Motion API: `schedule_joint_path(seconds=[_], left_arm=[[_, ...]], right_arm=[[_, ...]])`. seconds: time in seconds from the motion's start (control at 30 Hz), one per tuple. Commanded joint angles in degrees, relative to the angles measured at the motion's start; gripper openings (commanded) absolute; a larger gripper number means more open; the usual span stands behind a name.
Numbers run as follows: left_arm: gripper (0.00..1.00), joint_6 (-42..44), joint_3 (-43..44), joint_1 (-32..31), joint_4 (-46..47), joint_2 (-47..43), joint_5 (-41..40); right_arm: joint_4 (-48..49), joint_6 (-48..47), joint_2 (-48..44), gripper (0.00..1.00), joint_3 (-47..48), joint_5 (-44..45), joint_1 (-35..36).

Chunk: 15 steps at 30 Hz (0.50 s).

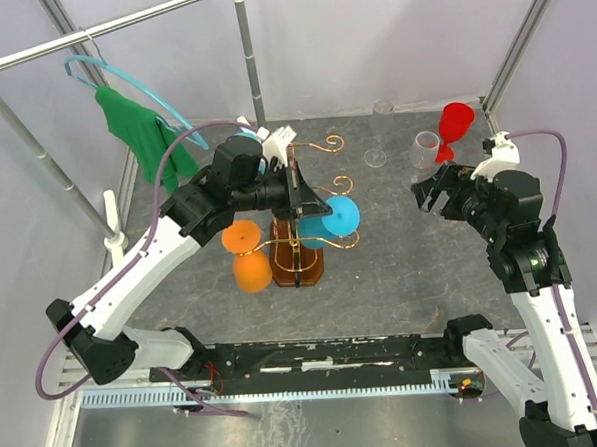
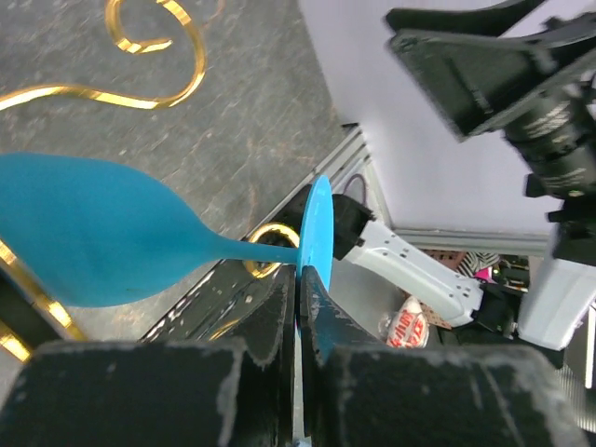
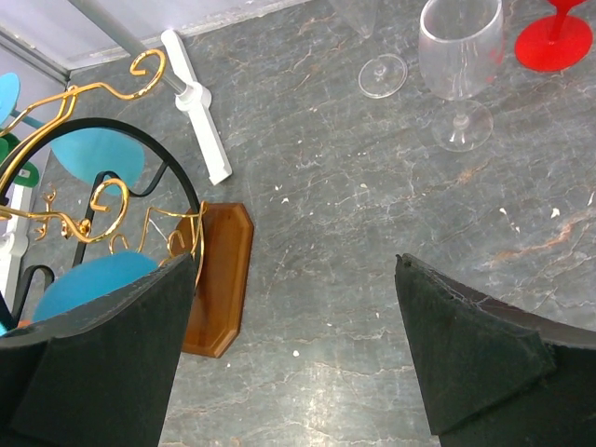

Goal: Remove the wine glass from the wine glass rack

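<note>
The task is begun but not finished. The left hand (image 2: 298,296) is closed on the thin rim of the foot of the blue wine glass (image 2: 98,233), with its 2 fingers pressing on both faces of the foot. The glass hangs upside down. A gold loop of the wine glass rack (image 1: 303,267) shows just beside the stem near the foot, so I judge that the glass is not yet free of its arm.

What is left is to slide the stem out of the loop, carry the glass away and put it on the bench (image 1: 401,268). An orange glass (image 1: 251,271) is on the rack too.

The right hand (image 3: 296,279) is open and holds nothing. It is near a clear glass (image 3: 456,56) and a red glass (image 1: 455,123), which stand on the bench well apart from the rack.
</note>
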Motion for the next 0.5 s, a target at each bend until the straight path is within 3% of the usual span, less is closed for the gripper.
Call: schedule_joint_path(seconds=[0.0, 0.1, 0.3, 0.47], left_arm=[[0.03, 3.7, 5.7, 0.1, 11.8, 1.9, 4.9], [0.03, 2.5, 7.2, 0.1, 16.1, 3.3, 9.5], [0.03, -7.8, 4.2, -0.1, 34.7, 4.4, 20.2], [0.03, -11.5, 2.6, -0.2, 45.7, 3.4, 26.3]], right_arm=[[-1.5, 1.9, 0.2, 0.95, 3.1, -1.4, 0.3], [-3.7, 2.8, 0.4, 0.95, 4.3, -1.9, 0.3], [-6.0, 5.0, 0.1, 0.95, 4.5, -1.4, 0.3], [-9.9, 13.5, 1.5, 1.00, 6.0, -2.6, 0.2]])
